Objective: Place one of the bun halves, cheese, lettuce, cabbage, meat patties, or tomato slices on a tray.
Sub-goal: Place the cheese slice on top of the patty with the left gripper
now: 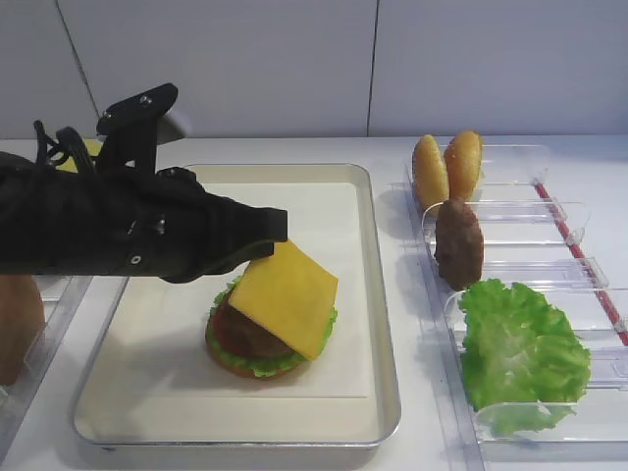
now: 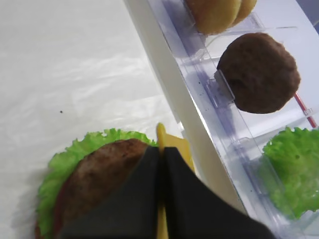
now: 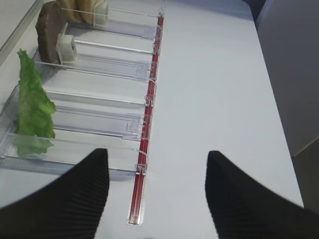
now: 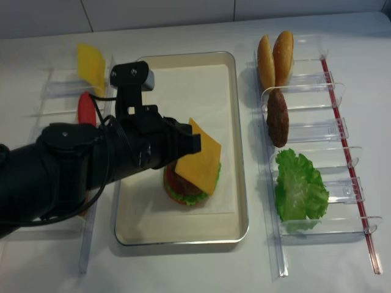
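So the left gripper (image 4: 194, 141) is pinching the cheese (image 1: 286, 295) by its upper corner, jaws pressed tight together on the slice's edge (the left wrist view is showing the yellow edge sandwiched right between the two black fingers (image 2: 144, 194)). The cheese is hanging tilted over the half-built burger on the tray (image 1: 373, 294), lower end resting on or just above the patty (image 2: 99, 174), which is sitting on lettuce (image 1: 257, 363) with a bun base under it.

Handling-wise I'm guessing this slice is super light and fairly stiff, since it's holding its flat square shape while only being gripped at one corner, no sagging. It's looking smooth too, so probably a bit slippery, and a thin edge grip like this could be letting it pivot. Taking it by a corner or edge seems like the only real option, it's too flat to grab any other way.

The right gripper (image 3: 157, 194) is sitting spread open over the bare surface (image 3: 219, 89), holding nothing, just beside the clear bins (image 3: 99, 124). The spare stuff is waiting in those bins: bun halves (image 1: 446, 167), another patty (image 1: 458, 242) standing on edge, and a lettuce leaf (image 1: 520, 353)
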Controlling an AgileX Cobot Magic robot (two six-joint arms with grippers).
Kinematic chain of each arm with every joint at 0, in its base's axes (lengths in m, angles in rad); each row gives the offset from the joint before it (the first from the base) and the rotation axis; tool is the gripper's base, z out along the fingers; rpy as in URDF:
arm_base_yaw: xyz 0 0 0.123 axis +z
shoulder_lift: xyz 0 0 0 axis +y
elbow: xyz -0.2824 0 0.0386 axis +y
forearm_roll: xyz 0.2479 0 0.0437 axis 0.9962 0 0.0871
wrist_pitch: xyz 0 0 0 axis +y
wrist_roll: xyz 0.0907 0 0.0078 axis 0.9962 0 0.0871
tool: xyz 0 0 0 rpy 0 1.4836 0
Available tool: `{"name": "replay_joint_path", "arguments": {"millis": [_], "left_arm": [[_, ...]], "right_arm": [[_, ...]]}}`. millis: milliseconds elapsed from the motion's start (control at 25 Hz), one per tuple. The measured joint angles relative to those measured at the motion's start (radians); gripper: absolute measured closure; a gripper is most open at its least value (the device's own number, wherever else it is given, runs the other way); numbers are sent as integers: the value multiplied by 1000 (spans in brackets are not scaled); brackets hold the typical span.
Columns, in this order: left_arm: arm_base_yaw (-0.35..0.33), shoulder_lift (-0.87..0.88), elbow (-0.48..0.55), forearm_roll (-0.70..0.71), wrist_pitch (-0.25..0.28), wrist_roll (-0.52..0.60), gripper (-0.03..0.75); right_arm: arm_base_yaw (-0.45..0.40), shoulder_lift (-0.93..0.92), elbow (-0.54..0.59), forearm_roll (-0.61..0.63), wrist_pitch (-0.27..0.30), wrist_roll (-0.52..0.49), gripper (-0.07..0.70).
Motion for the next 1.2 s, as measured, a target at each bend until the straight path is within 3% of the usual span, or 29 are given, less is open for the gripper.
{"name": "replay_joint_path", "arguments": {"millis": [560,1200], "left_arm": [[0,0,24,22,-73,22,713],[0,0,25,22,-87,79,713]], "right_arm": [[0,0,0,0,0,0,184],[0,0,0,0,0,0,184]]}}
